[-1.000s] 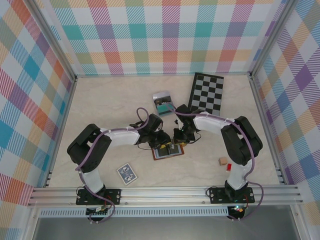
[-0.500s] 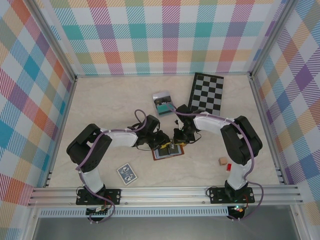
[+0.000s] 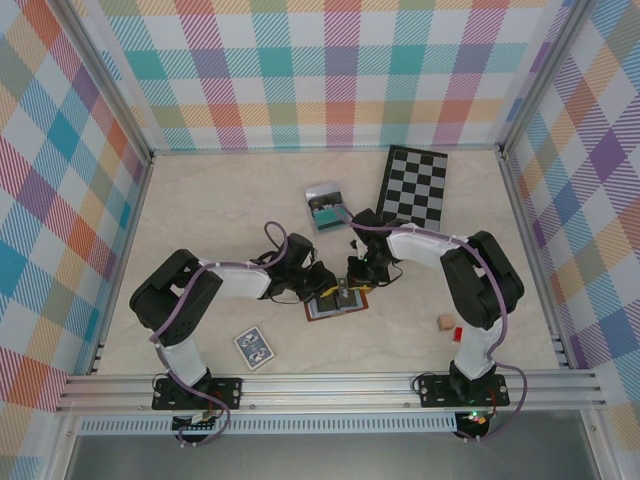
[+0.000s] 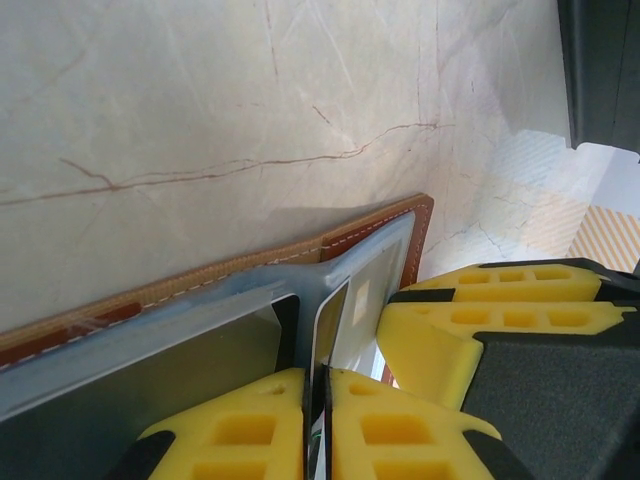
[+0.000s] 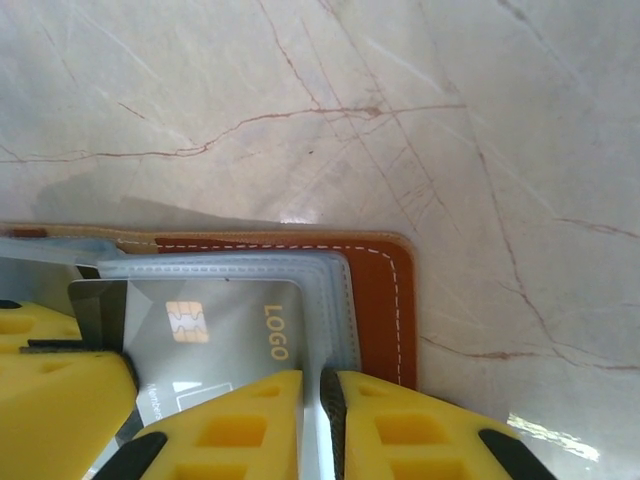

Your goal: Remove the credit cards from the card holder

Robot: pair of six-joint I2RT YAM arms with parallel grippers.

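The desk [image 3: 200, 210] has a pale marble pattern with thin brown veins. On its middle lies the brown card holder [image 3: 325, 308], opened flat. Behind it stands a grey and teal small box [image 3: 325, 204], and a checkerboard [image 3: 413, 187] lies further right. A blue card deck [image 3: 254, 347] lies near the front edge at the left, and a small wooden block [image 3: 444, 323] beside a red piece [image 3: 457, 333] at the right.

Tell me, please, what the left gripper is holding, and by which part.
The left gripper pinches a thin grey card by its exposed edge, at the brown leather card holder's blue-grey pocket.
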